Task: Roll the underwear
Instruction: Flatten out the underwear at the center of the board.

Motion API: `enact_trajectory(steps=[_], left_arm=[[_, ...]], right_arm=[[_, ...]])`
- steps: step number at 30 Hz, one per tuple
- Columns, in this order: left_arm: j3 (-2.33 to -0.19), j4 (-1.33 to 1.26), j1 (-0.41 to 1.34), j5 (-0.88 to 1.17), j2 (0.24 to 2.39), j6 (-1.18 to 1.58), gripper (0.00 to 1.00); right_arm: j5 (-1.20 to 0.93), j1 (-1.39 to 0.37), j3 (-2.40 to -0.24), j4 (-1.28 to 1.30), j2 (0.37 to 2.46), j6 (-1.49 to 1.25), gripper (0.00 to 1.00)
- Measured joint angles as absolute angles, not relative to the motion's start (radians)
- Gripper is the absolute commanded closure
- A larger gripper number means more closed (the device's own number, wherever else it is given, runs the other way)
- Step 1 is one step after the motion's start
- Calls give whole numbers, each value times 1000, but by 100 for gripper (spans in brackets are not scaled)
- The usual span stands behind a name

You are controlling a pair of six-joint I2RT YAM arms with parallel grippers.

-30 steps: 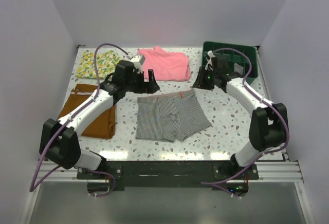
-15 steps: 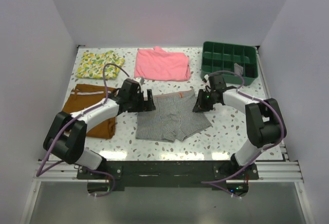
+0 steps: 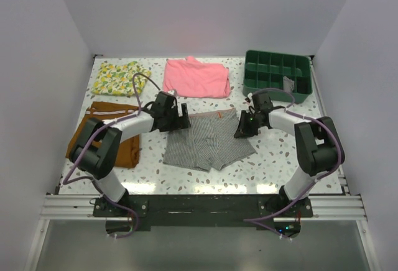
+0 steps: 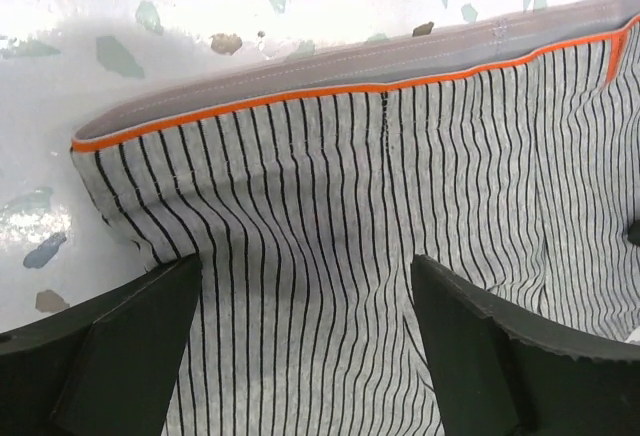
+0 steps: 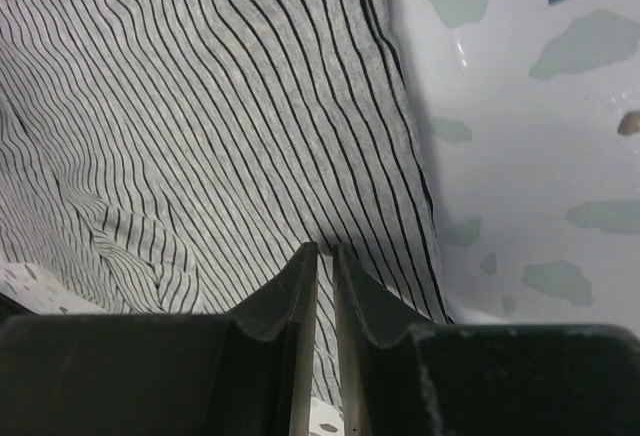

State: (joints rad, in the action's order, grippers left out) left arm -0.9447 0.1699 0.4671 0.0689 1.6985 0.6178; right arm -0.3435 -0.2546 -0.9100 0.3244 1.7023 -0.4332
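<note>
The grey-and-white striped underwear (image 3: 208, 142) lies flat in the middle of the table, its orange-trimmed waistband toward the back. My left gripper (image 3: 180, 120) is low over its back left corner. In the left wrist view it (image 4: 305, 291) is open wide, its fingers (image 4: 120, 356) straddling the striped fabric (image 4: 330, 176) just below the waistband. My right gripper (image 3: 241, 128) is at the underwear's right edge. In the right wrist view it (image 5: 322, 252) is shut to a thin slit on the striped fabric (image 5: 200, 106), tips pressed into it near the side hem.
Rust-brown shorts (image 3: 129, 151) lie at the left under my left arm. A pink folded garment (image 3: 196, 77) and a lemon-print cloth (image 3: 119, 77) lie at the back. A green divided tray (image 3: 277, 75) stands at the back right.
Both arms have come down and forward onto the underwear: the left from near the pink garment to the waistband's left corner, the right from the green tray to the right edge.
</note>
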Motion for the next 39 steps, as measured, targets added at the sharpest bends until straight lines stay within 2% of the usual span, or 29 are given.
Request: enact_trajectory(steps=[5, 14, 21, 23, 26, 29, 34, 39], left_arm=[[-979, 172, 467, 67, 1728, 616, 10], [-1024, 199, 467, 73, 1758, 585, 11], [-1040, 288, 467, 68, 1741, 578, 0], [-1043, 324, 467, 62, 1715, 572, 0], [-1073, 371, 467, 60, 1663, 556, 0], [-1140, 392, 468, 96, 1639, 533, 0], [-1313, 426, 485, 162, 1647, 501, 0], [-1513, 465, 526, 195, 1760, 504, 0]], right_arm=[[-305, -255, -803, 309, 1599, -472, 84], [-244, -255, -694, 316, 1443, -532, 77], [-194, -255, -760, 384, 1435, -521, 68], [-167, -254, -785, 402, 1418, -517, 55], [-126, -245, -813, 436, 1372, -508, 54], [-97, -223, -828, 465, 1334, -504, 50], [-98, -148, -800, 505, 1289, -501, 50], [-122, -109, -721, 529, 1239, -505, 51]])
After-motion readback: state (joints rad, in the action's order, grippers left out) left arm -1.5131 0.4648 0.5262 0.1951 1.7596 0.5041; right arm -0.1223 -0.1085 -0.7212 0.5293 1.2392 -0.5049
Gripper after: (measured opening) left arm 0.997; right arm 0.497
